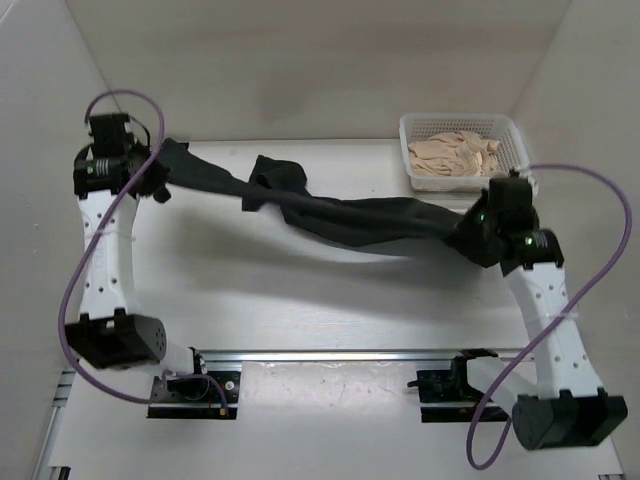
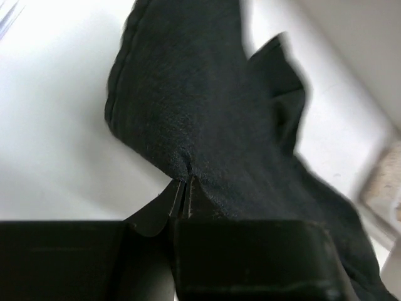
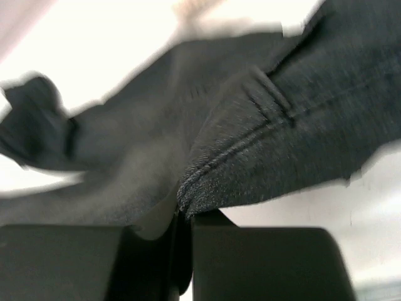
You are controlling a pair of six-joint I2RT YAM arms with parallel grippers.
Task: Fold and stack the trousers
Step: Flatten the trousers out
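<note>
blk trousers (image 1: 360, 220), beige cloth (image 1: 455, 155)

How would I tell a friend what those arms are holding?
Over the white table, a long black soft-fabric pair of trousers stretches between the left tool and right tool. Unlike the beige cloths in the white mesh basket, far right, it is dark.

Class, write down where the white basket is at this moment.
In the top view the white basket sits at the far right corner of the table, holding beige cloth, just beyond the right gripper.
</note>
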